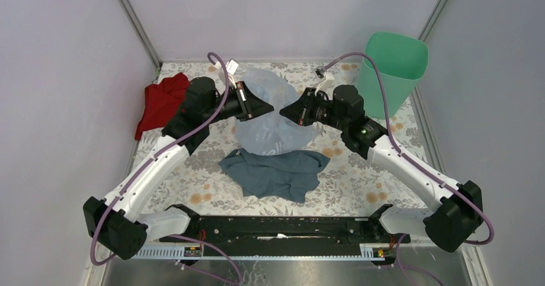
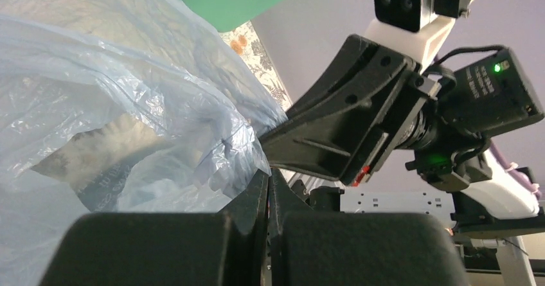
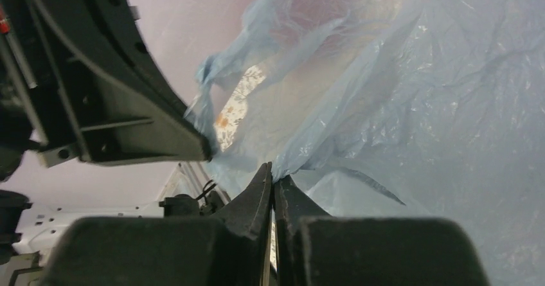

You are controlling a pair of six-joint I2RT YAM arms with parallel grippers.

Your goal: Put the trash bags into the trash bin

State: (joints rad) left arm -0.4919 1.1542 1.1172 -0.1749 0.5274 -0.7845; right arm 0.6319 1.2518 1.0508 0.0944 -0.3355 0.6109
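Both the left gripper [image 1: 268, 111] and right gripper [image 1: 285, 114] were clamped on the edge of the bag [image 1: 267, 135] hanging between them, well apart from the bin [image 1: 393, 67]; its film seemed light, limp and slippery, best held by the rim.

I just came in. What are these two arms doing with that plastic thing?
Both arms hold the pale-blue trash bag: the left gripper and right gripper are each shut on its film, tips nearly meeting. The bag is not yet in the mint-green trash bin, upright at the far right. A grey-blue cloth and a red cloth lie nearby.
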